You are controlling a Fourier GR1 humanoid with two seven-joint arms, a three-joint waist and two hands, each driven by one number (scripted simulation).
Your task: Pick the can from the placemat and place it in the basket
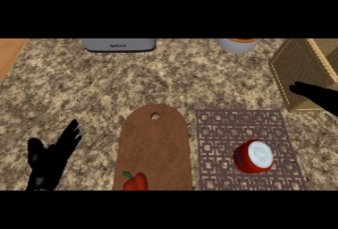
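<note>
Can: the red can (253,156) with a white top lies on the placemat, in its lower right part, tilted so that the white end faces up and toward the right.
Placemat: the placemat (224,134), grey with a fretwork pattern, lies flat on the counter just right of the cutting board, nearly touching its edge.
Basket: the woven tan basket (290,67) stands at the upper right, beyond the placemat's far right corner; its near wall and rim show, and its right side runs out of view.
Right hand: the right hand (317,96) enters from the right edge in front of the basket's near wall, well apart from the can; only a dark tapering shape shows, so whether its fingers are curled or straight cannot be told. It holds nothing visible.
Left hand: the left hand (52,156) sits at the lower left over bare counter, fingers straight and pointing up, released and holding nothing.
Cutting board: the brown cutting board (155,147), rounded at the far end with a hole there, lies between the left hand and the placemat.
Pepper: a small red pepper (135,181) rests on the board's near left corner.
Counter: the speckled granite counter (165,80) carries a grey appliance (119,44) at the top edge and a white cup (236,44) with an orange inside further right.
</note>
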